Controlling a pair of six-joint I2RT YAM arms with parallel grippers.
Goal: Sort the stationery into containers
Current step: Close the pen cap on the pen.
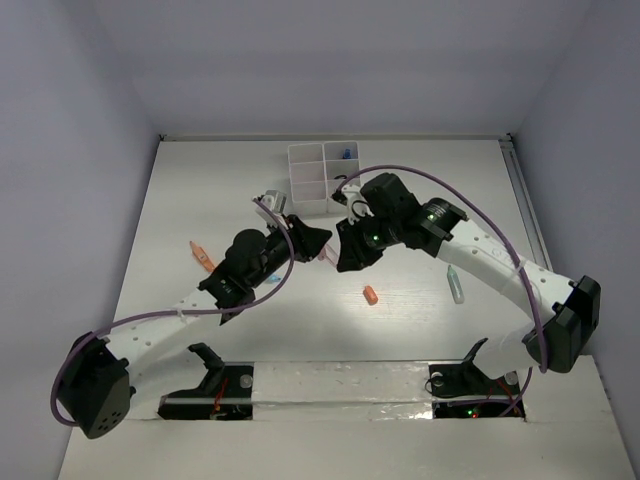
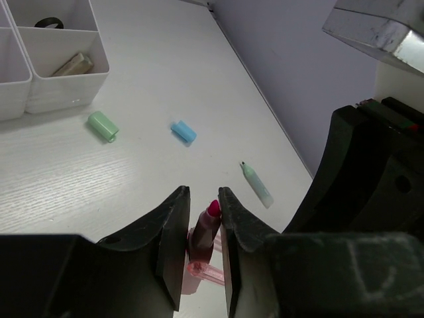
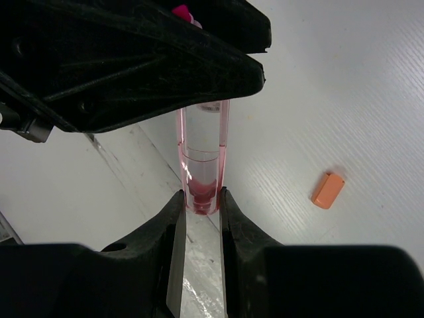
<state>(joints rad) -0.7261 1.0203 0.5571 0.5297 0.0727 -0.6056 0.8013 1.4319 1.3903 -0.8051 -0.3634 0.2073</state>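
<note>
white table [image 1: 200,200] | white organiser box [image 1: 310,180] at its far middle | left gripper [image 2: 204,200] jaws narrow, pinching the pink marker [image 2: 207,225] just behind its magenta tip | right gripper [image 3: 201,196] jaws narrow, clamped on the same marker's clear pink end | marker bridges both grippers, near side of box | orange bit [image 3: 328,190] lies apart on table
</note>
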